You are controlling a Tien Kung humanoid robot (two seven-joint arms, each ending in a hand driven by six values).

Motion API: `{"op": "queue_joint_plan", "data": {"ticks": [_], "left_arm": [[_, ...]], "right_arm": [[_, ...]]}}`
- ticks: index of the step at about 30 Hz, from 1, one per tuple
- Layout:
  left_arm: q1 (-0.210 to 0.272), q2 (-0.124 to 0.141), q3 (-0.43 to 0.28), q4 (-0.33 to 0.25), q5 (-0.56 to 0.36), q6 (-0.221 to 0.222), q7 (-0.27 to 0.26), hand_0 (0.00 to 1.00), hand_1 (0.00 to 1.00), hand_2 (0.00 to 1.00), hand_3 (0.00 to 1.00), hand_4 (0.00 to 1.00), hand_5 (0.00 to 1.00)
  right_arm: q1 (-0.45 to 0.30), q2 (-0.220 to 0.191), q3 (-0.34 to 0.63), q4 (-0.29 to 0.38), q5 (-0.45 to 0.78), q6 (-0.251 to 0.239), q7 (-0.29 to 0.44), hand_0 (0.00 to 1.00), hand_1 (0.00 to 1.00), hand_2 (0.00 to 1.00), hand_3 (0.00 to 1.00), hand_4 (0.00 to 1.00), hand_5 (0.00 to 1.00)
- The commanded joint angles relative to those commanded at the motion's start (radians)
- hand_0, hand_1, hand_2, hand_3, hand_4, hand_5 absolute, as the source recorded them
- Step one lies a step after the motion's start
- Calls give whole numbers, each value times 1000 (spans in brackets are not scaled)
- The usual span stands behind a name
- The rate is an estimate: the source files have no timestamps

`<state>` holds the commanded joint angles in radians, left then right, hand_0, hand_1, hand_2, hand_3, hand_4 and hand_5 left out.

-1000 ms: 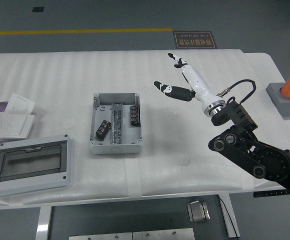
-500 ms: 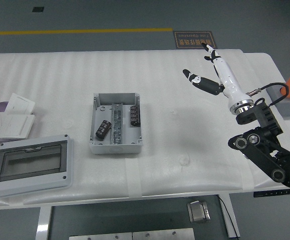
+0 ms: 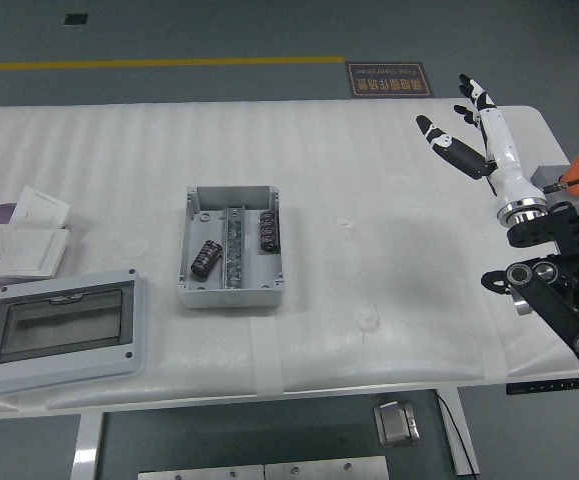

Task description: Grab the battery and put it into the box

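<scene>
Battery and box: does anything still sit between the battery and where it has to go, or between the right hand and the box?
No. The battery already lies inside the open grey box, in its left compartment. The right hand is over the table's far right with fingers spread, holding nothing, and only bare white table lies between it and the box.

battery [image 3: 206, 257] in box [image 3: 231, 246], left compartment

The desk [image 3: 369, 200] between box [image 3: 231, 247] and right hand [image 3: 469, 135] is free. Left of the box, a cover [image 3: 61, 330] and sockets [image 3: 19, 240] lie out of the way.
</scene>
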<state>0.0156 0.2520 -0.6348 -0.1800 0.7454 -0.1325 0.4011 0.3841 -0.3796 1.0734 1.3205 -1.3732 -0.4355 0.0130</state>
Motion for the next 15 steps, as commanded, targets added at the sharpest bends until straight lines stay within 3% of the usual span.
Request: {"op": "queue_joint_plan", "data": {"ticks": [15], "left_arm": [[-15, 16, 3, 0, -1, 2, 0, 680, 691, 563, 581, 587, 430]], "right_arm": [[-16, 5, 77, -24, 192, 32, 90, 891, 844, 949, 998, 791, 564]]}}
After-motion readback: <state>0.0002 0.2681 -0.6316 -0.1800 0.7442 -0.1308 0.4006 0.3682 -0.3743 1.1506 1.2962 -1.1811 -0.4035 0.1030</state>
